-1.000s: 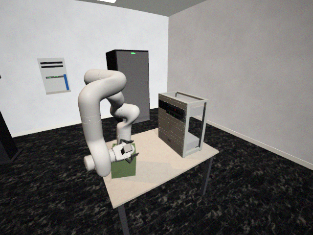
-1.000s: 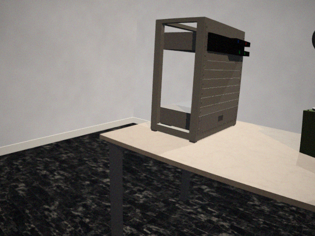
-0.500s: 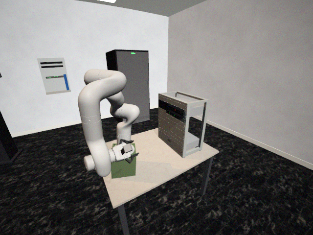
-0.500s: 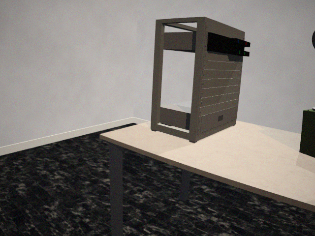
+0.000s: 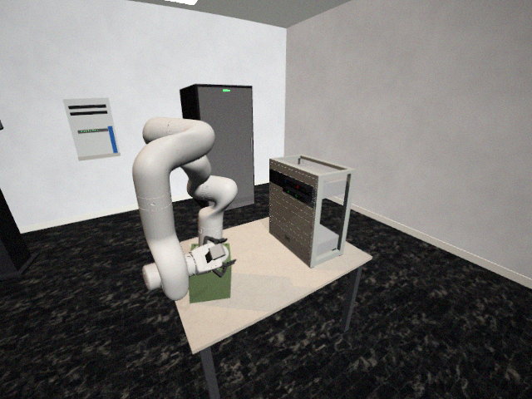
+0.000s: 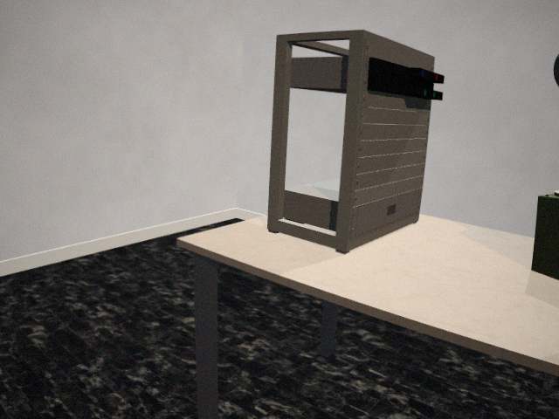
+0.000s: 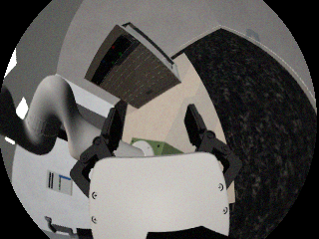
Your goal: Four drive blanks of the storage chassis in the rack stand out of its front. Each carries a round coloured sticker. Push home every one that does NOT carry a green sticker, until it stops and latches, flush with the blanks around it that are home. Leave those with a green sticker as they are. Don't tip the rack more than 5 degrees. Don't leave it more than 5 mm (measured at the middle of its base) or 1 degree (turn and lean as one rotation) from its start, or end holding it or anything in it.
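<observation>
The grey rack [image 5: 310, 209] stands at the far right of the table, its front facing my arm. The black storage chassis [image 5: 292, 186] sits near the rack's top. In the exterior view, blanks stand out of the chassis front [image 6: 431, 85]: the upper row shows a blue sticker [image 6: 422, 73] and a red sticker [image 6: 436, 77], the lower row two green stickers [image 6: 429, 93]. My gripper [image 5: 222, 255] is open and empty, held up in front of the green block [image 5: 209, 278], well away from the rack. In the wrist view my gripper's fingers frame the rack [image 7: 136, 70] at a distance.
The green block sits on the table's near left side under my arm's base; its edge shows in the exterior view [image 6: 547, 234]. A dark cabinet [image 5: 219, 141] stands on the floor behind the table. The table edge runs just right of the rack.
</observation>
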